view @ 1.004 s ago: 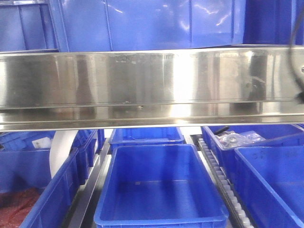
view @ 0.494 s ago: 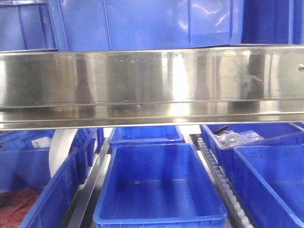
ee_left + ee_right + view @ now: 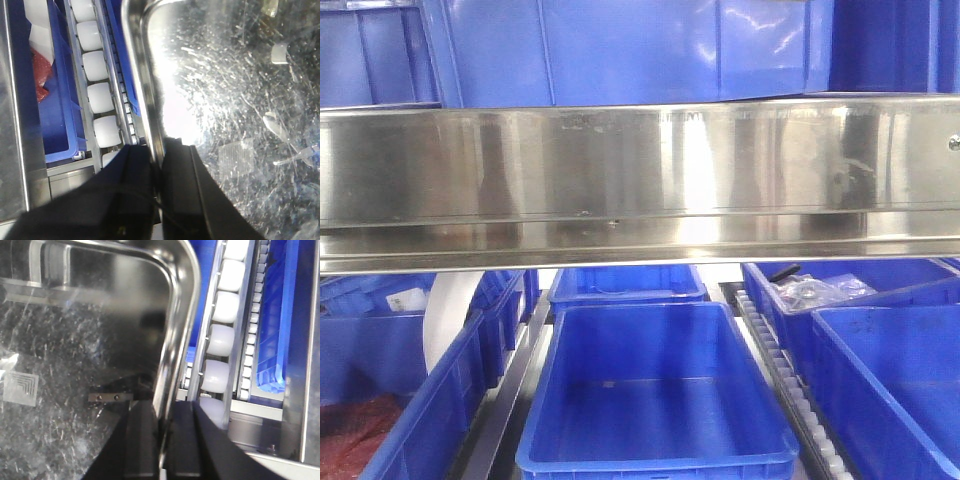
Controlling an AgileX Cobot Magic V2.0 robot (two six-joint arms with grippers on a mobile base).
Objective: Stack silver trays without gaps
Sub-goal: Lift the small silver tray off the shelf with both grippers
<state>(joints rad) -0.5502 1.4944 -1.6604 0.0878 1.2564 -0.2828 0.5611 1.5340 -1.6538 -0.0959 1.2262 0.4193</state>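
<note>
While each wrist camera looks along its own arm, the tray (image 3: 140, 75) appears gripped at two opposite sides. Left claw (image 3: 157, 162): black fingers (image 3: 135, 195) pinch the tray's left rim, one inside the wall, one outside. Right claw (image 3: 161, 415): pinches the right rim of the tray (image 3: 172, 340) the same way. The tray's shiny, scratched floor faces both cameras, and it sits over white rollers (image 3: 100, 97) next to a blue bin (image 3: 57, 110). Front view: steel rail (image 3: 640, 180) above open blue bins (image 3: 655, 390).
</note>
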